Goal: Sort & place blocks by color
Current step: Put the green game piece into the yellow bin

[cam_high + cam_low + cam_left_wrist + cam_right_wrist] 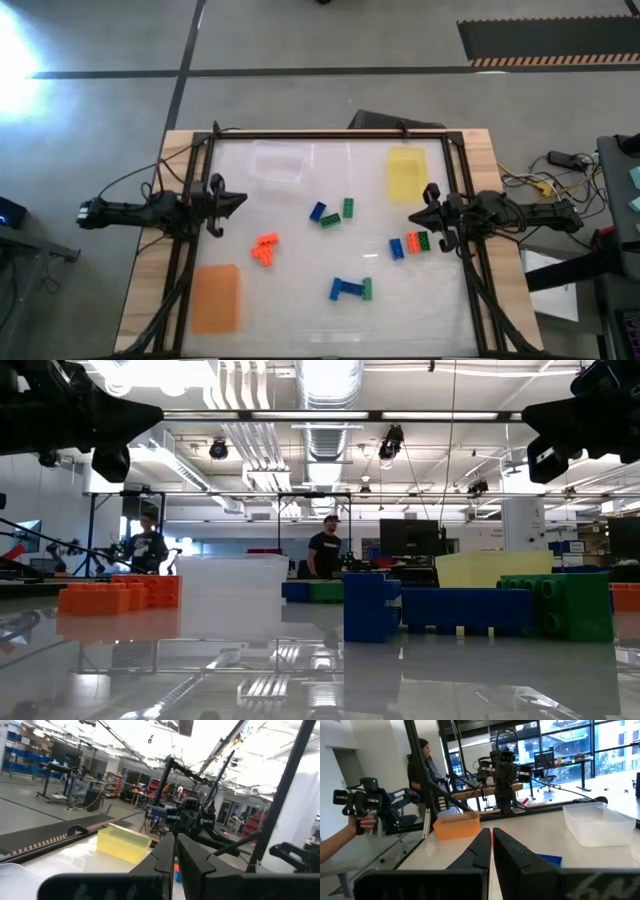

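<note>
Closest to my low camera sit small studded plastic blue and green blocks [470, 607]. My left tool [238, 201] and right tool [415, 218] wait at opposite table [300, 310] edges, fingers pressed together, empty. Orange blocks [265, 249] lie between them, nearer the left tool.

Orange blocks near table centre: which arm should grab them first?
Left, probably. The orange blocks lie nearer the left gripper than the right gripper, which has the mixed cluster beside it.
</note>
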Robot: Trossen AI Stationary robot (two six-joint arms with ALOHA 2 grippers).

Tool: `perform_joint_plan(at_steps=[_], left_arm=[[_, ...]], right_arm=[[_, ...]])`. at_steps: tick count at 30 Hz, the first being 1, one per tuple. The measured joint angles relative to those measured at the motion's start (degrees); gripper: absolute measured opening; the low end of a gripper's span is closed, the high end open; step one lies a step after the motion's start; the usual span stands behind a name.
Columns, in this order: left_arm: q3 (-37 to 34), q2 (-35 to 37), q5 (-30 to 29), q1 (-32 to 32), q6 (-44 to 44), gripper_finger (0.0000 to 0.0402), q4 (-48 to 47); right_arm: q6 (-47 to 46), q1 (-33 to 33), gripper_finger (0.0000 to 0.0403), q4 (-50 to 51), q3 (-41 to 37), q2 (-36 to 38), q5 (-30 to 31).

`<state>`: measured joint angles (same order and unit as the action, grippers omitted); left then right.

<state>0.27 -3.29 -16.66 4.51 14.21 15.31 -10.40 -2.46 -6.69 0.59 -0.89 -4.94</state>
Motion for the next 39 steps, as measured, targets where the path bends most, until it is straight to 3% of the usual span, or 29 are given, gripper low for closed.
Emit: perform_joint_plan(at_steps=[4, 7, 13, 22, 35, 39], left_arm=[[0.0, 0.0, -1.1, 0.0, -0.8, 0.0004, 1.6], [0.0, 0.0, -1.7, 0.0, -7.3, 0.0004, 3.4], [0.0, -0.1, -1.8, 0.0, -19.1, 0.0004, 3.6], [0.0, -3.2, -1.8, 0.0, -19.1, 0.0004, 3.2], [0.0, -6.4, -1.8, 0.0, -19.0, 0.0004, 5.3], [0.0, -6.5, -1.8, 0.0, -17.9, 0.0004, 5.2]], right_arm=[[-0.1, 0.0, 0.0009, -1.8, 0.0, 0.0, 4.0], [0.0, 0.0, 0.0009, -5.0, 0.0, 0.0, 7.1], [2.6, 0.0, 0.0009, -14.1, 0.0, -0.3, 7.0], [7.9, 0.0, 0.0009, -25.5, 0.0, -5.5, 6.0], [6.9, 0.0, 0.0009, -43.8, 0.0, -21.5, 6.8], [3.2, 0.0, 0.0009, -45.1, 0.1, -25.0, 12.3]])
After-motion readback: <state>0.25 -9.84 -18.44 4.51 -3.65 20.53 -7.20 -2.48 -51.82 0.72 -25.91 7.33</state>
